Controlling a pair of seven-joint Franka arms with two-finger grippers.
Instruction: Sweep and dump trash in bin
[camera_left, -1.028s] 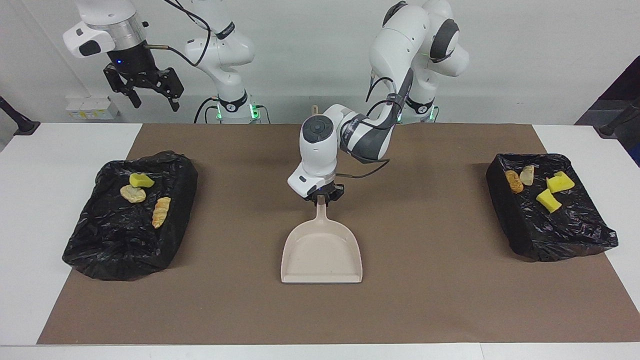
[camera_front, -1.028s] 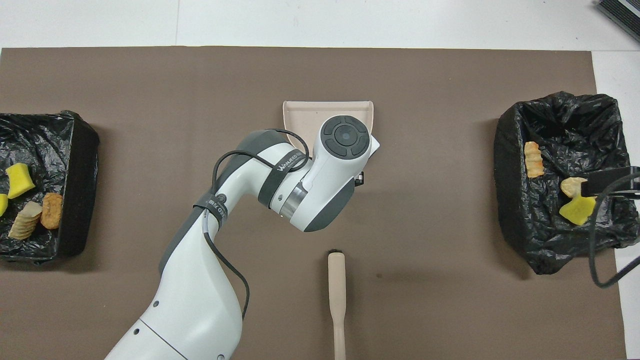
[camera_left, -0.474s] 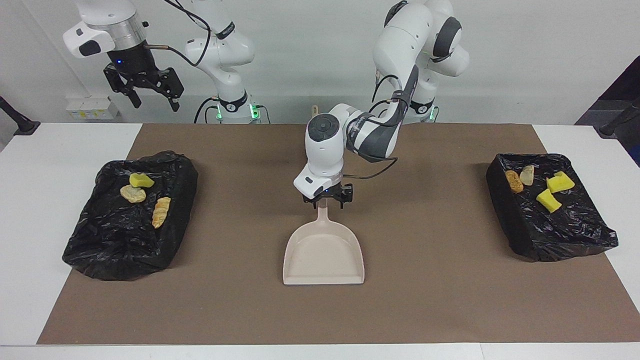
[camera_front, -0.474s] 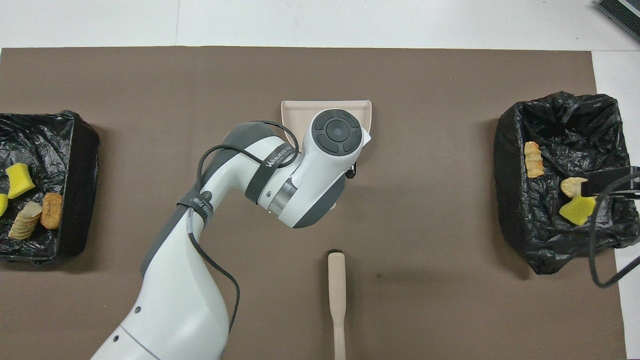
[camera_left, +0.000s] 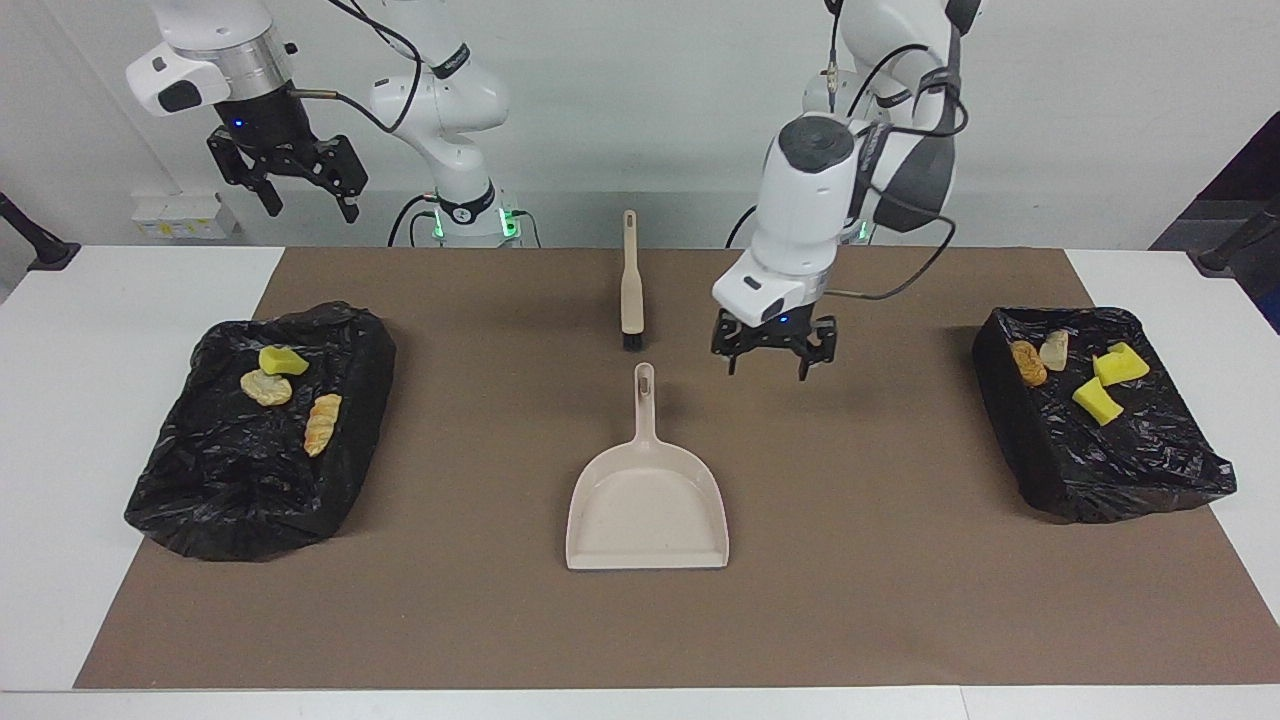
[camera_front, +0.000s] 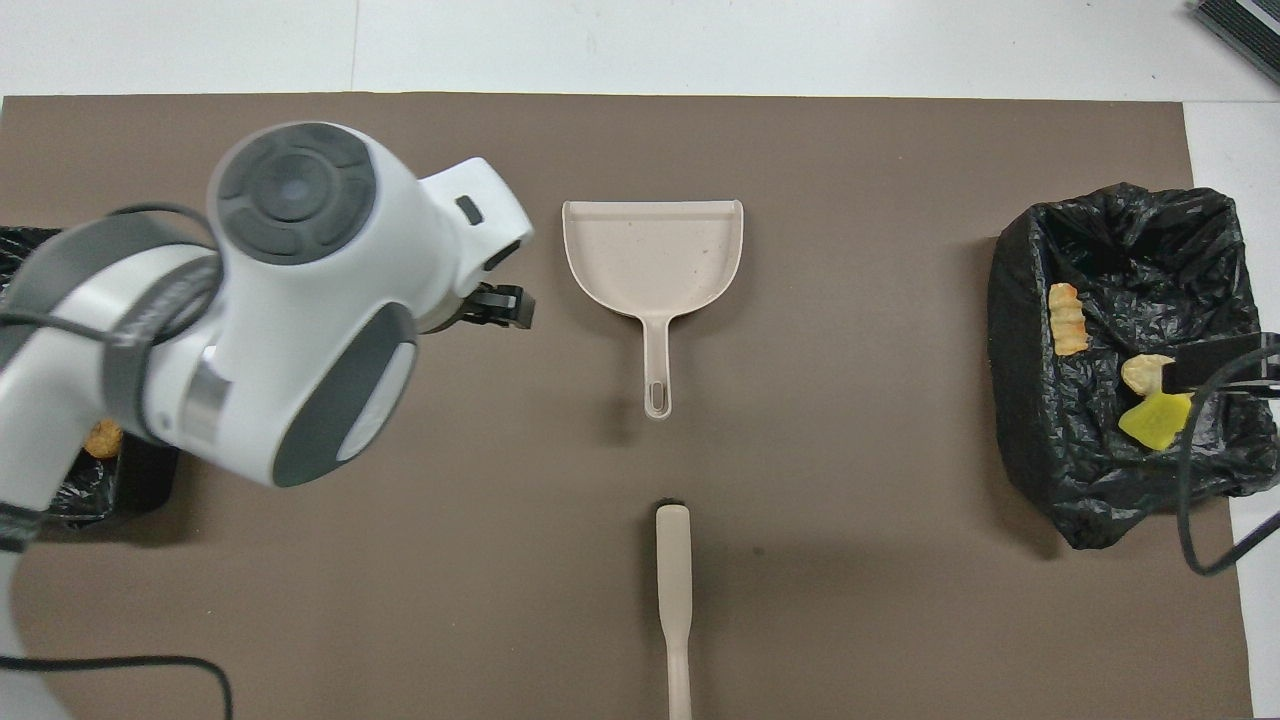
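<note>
Your sweeping looks done: all seven bits of trash (camera_left: 285, 385) sit in the two bins, three in the bin (camera_left: 200, 500) at the right arm's end and four in the bin (camera_left: 1060, 470) at the left arm's end. The smooth beige dustpan (camera_left: 648, 500) lies flat and bare between them, with the thin brush (camera_left: 630, 280) just nearer the robots. Your left gripper (camera_left: 768, 362) hangs spread and holding nothing over the mat beside the dustpan's handle, and your right gripper (camera_left: 305, 195) waits spread, high up. The trash looks soft and spongy in yellow, pale and orange-brown, and the bins wear crinkly black bags.
</note>
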